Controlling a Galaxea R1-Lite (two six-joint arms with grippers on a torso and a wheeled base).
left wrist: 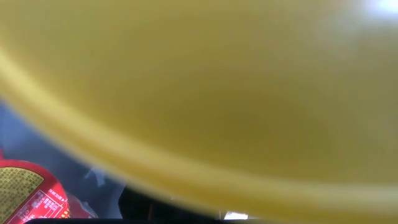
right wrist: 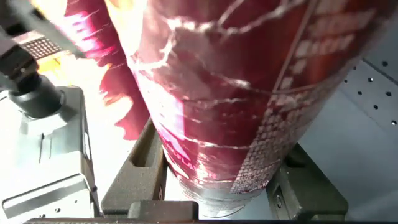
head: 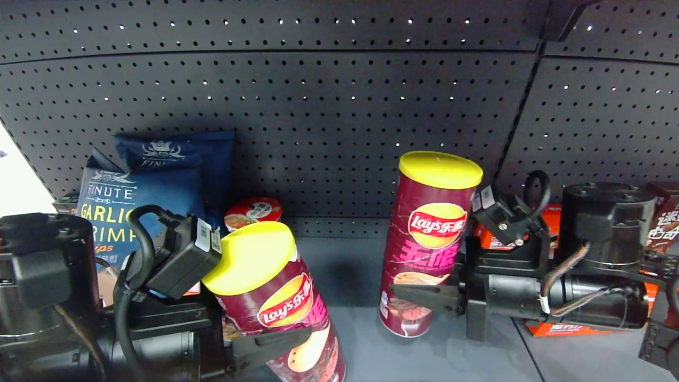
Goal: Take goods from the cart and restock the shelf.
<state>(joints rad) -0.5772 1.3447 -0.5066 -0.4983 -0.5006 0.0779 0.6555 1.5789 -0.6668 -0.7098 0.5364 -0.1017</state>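
Note:
Two maroon chip cans with yellow lids are on the grey shelf [head: 360, 281]. My left gripper [head: 289, 326] is shut on the left chip can [head: 276, 307], which leans to the left low at the front. Its yellow lid [left wrist: 236, 93] looms close in the left wrist view. My right gripper [head: 411, 289] is shut low on the right chip can [head: 429, 239], which stands almost upright mid-shelf with its base at the shelf floor. In the right wrist view the right chip can [right wrist: 236, 118] sits between the two fingers [right wrist: 134, 180] of the right gripper [right wrist: 217, 186].
Blue snack bags [head: 154, 180] and a red-lidded cup [head: 253, 210] stand at the back left. Orange-red boxes [head: 551, 220] and a brown box [head: 663, 212] lie behind my right arm. A black pegboard wall [head: 339, 116] closes the back. Bare shelf lies between the cans.

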